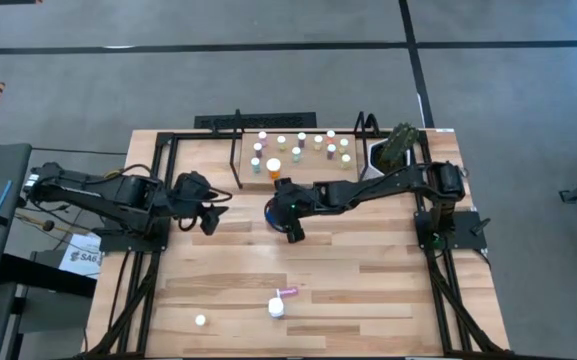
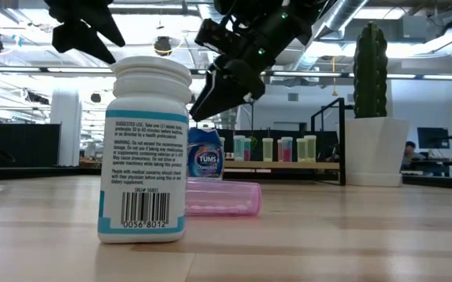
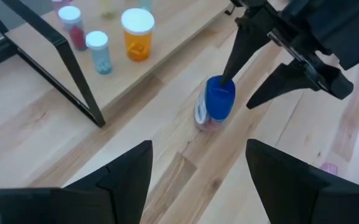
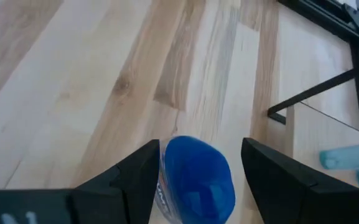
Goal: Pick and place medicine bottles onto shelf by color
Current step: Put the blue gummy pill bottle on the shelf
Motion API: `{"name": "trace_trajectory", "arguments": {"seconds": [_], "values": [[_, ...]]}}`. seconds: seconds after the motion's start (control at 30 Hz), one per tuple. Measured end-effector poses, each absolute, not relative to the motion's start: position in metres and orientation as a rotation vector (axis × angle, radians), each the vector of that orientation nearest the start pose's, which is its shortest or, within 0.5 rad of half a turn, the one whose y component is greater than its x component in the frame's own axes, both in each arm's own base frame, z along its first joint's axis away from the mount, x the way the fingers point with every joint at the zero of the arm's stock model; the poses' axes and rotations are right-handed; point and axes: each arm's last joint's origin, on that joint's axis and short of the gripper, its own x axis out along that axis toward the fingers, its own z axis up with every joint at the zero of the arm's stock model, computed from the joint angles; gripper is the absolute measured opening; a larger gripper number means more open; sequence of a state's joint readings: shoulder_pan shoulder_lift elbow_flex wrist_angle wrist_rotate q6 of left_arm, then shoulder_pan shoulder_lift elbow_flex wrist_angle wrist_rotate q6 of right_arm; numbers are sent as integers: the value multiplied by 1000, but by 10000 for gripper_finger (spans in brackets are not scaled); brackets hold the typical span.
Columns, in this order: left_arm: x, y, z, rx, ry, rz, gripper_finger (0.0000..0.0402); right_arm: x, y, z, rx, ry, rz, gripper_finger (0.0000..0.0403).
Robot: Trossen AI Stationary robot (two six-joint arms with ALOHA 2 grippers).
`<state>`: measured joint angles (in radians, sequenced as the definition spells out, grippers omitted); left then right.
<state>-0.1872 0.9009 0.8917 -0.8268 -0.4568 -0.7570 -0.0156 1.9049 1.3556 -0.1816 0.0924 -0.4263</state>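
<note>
The right hand (image 1: 295, 232) hangs just over the blue bottle (image 3: 216, 102), which stands upright on the desk (image 1: 368, 290) just in front of the shelf (image 3: 173, 46). Its fingers are wide apart and hold nothing; in the right wrist view the blue cap sits between them, a little off to one side. The left hand (image 1: 208, 217) waits nearby, also open and empty.

The main risk, as I judge it: one finger comes down on the cap instead of beside it and knocks the bottle over. The bottle is round, so it can roll away. A grip only on the smooth domed cap may also slip — better to close lower, on the body. When the bottle goes to the shelf, the black rod frame (image 3: 73, 74) and the tight group of small vials (image 1: 303, 147) leave little free space, so a neighbour can be pushed down.

The bottles look like hard glossy plastic. A white bottle (image 2: 146, 149) with ribbed cap stands near the front edge; a pink tube (image 2: 222, 198) lies on its side by it. The desk is pale wood planks
</note>
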Motion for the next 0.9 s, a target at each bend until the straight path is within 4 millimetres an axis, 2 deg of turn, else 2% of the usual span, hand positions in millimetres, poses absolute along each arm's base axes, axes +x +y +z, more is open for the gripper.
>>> {"name": "trace_trajectory", "arguments": {"seconds": [0.13,0.27,0.6,0.9], "values": [[164,-19,299,-443,652,530,245,419,-14,212,-412,741,56,249],[163,-18,298,-436,664,533,245,420,-20,202,-367,759,79,249],[162,-18,297,-433,673,536,245,424,-35,193,-292,750,111,249],[162,-18,297,-431,678,538,245,430,-47,163,-230,804,133,249]]}}
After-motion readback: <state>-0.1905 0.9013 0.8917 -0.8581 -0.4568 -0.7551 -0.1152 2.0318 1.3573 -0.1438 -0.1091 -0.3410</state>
